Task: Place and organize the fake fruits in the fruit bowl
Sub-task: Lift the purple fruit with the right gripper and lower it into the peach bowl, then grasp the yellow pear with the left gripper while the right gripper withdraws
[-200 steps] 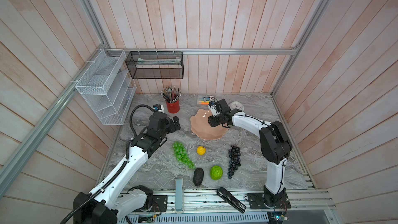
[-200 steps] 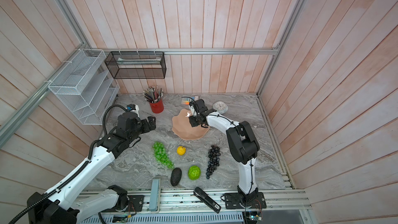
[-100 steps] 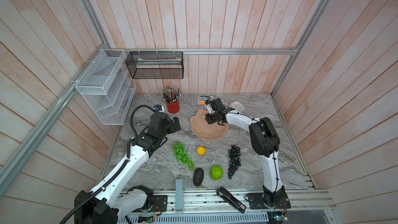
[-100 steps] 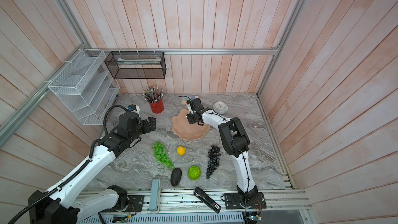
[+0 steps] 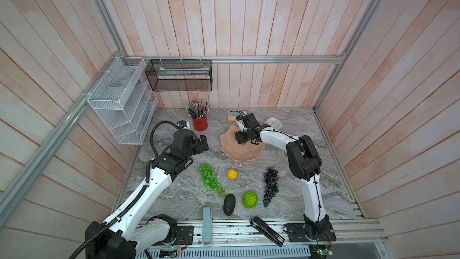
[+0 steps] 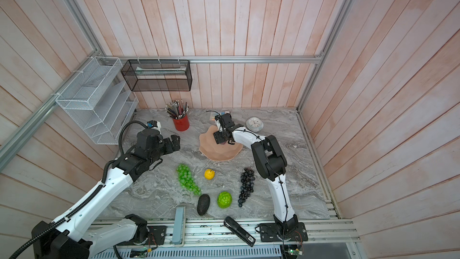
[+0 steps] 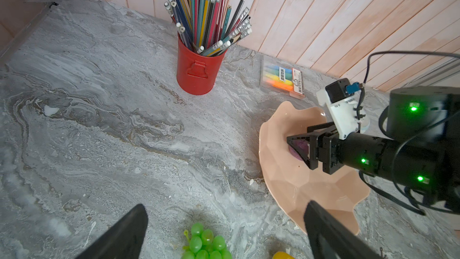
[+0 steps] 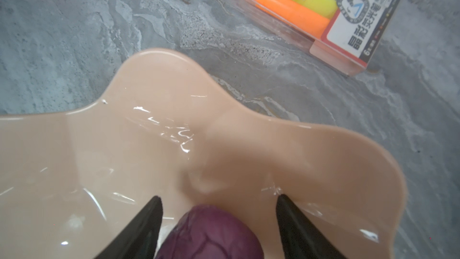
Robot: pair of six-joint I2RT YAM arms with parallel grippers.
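Top views, both: grey marble table point(image 5: 184, 203) between plank walls, with a white wire rack point(image 5: 119, 110) and a black mesh basket point(image 5: 179, 75) hung over its far left corner. On the far middle of the marble, bowl point(image 5: 239, 154) point(image 6: 216, 154), upright, wavy rim partly hidden by the right gripper. Left gripper point(image 5: 204, 143) point(image 6: 176, 142) above the marble left of the bowl, not touching it, jaws spread wide on nothing. Right gripper point(image 5: 239, 138) point(image 6: 219, 137) low over the bowl's far half, reaching in from the right. Outside the bowl, on the near half of the table: green grapes point(image 5: 209, 178) point(image 6: 185, 176) at left and black grapes point(image 5: 270, 185) point(image 6: 246, 185) at right, both lying flat. At the back, red cup point(image 5: 200, 123) point(image 6: 181, 123) full of pencils left of the bowl, clock point(image 5: 273, 122) point(image 6: 254, 123) right of it, highlighter pack point(image 7: 282, 78) just behind the rim. Near the front edge, avocado point(image 5: 229, 204) point(image 6: 203, 204) and lime ball point(image 5: 250, 199) point(image 6: 224, 200) side by side, close but apart. Between the two bunches and nearer the bowl, yellow ball point(image 5: 232, 174) point(image 6: 209, 174). Smallest, in the right wrist view: purple ball point(image 8: 214, 232) down on the bowl's floor between the parted jaws, a clear gap on one side, so no squeeze on it.
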